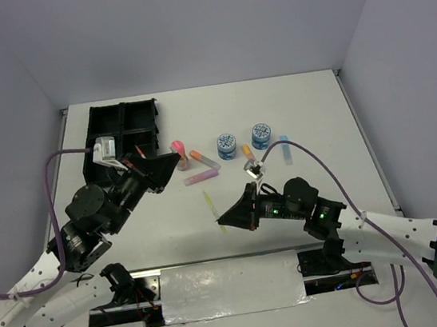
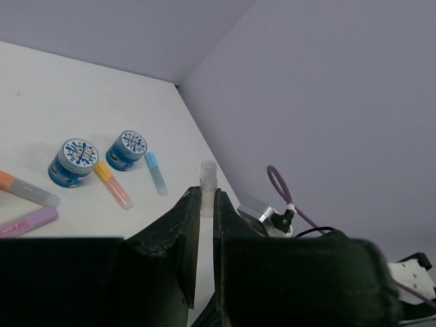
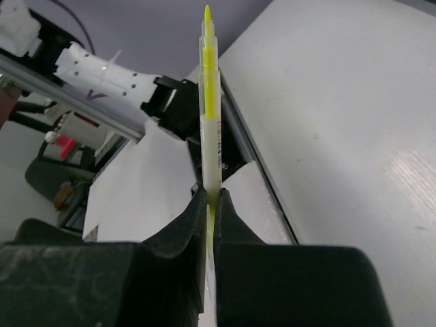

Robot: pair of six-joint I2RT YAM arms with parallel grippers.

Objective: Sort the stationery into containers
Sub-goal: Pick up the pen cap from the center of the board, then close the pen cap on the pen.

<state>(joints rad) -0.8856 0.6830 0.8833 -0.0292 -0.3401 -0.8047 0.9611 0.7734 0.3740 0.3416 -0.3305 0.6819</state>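
Right hand [image 3: 211, 197] is clamped on the yellow-green pen [image 3: 210, 102], left hand [image 2: 206, 199] pinches a clear cap [image 2: 208, 178]; tray [image 1: 122, 120] drop-off next, probably.

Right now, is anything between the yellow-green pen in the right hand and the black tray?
Yes. The left hand hangs just before the tray's near right corner, across the straight path. The pink marker and pink-capped tube lie on the table beside that path.

On the table [image 1: 307, 103], the tray [image 1: 124, 131] sits far left; right of it run the tube [image 1: 178, 153], markers [image 1: 204, 159] and two tins [image 1: 226, 145] (side by side). My left gripper [image 2: 206, 194], just left of the tube, pinches a clear cap [image 2: 208, 178]; my right gripper [image 3: 211, 194], before the row, a pen [image 3: 210, 102].
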